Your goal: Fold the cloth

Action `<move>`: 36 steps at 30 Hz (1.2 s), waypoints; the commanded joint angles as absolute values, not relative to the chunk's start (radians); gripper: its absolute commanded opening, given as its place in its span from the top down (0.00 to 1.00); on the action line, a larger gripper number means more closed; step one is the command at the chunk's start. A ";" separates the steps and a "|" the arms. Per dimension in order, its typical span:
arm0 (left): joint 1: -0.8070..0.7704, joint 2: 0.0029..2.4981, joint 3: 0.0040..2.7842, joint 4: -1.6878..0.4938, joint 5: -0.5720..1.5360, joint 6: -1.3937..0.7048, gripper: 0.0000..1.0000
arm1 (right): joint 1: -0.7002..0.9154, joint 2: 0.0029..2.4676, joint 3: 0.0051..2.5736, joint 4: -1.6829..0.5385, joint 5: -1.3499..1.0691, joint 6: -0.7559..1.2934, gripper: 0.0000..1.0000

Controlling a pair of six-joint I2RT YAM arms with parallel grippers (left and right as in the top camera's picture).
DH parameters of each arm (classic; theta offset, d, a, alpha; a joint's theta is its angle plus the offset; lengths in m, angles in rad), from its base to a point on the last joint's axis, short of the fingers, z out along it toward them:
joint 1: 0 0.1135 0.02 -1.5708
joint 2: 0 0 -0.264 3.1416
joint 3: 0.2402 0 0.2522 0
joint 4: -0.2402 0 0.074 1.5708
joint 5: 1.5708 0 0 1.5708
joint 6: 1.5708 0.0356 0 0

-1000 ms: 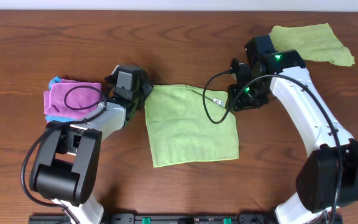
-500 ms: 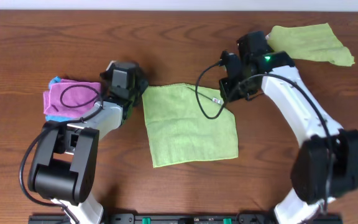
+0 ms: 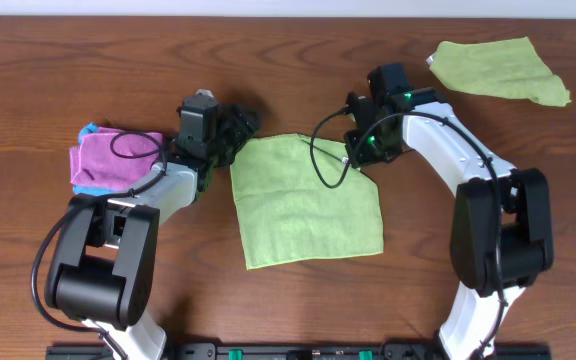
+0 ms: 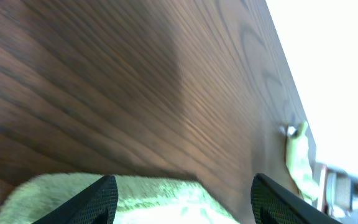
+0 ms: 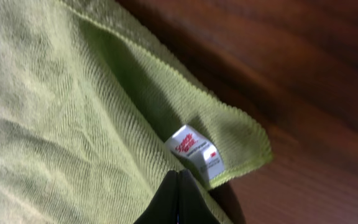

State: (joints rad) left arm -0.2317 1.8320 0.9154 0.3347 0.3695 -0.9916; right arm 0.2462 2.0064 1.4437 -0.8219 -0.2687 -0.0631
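Observation:
The lime-green cloth lies spread flat on the wooden table between my two arms. My left gripper is at its top-left corner, low over the table. In the left wrist view this gripper is open, with the cloth's edge lying between its fingers. My right gripper is at the top-right corner. In the right wrist view it is shut on the cloth, just beside the white tag, and a ridge of fabric runs up to the fingertips.
A folded pink cloth with teal edging lies left of my left arm. A duller olive-green cloth lies at the far right back, seen too in the left wrist view. The table's back edge is well behind both grippers.
My left gripper's jaws have opened at the cloth's top-left corner. My right gripper has moved left along the top edge and shut at the tagged corner.

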 commanded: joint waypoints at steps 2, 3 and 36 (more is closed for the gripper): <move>-0.228 1.818 0.940 0.334 0.512 -0.936 0.27 | 0.250 2.041 1.438 -0.797 -0.246 -0.076 0.99; -0.228 1.816 0.940 0.335 0.545 -0.922 0.25 | 0.250 2.049 1.438 -0.794 -0.241 -0.077 0.99; -0.229 1.815 0.940 0.134 0.989 -0.717 0.08 | 0.250 2.248 1.438 -0.470 -0.048 -0.129 0.99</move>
State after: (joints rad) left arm -0.2317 1.8317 0.9207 0.1429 0.9474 -0.7357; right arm 0.2462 2.1559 1.4624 -0.4728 -0.1108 -0.1139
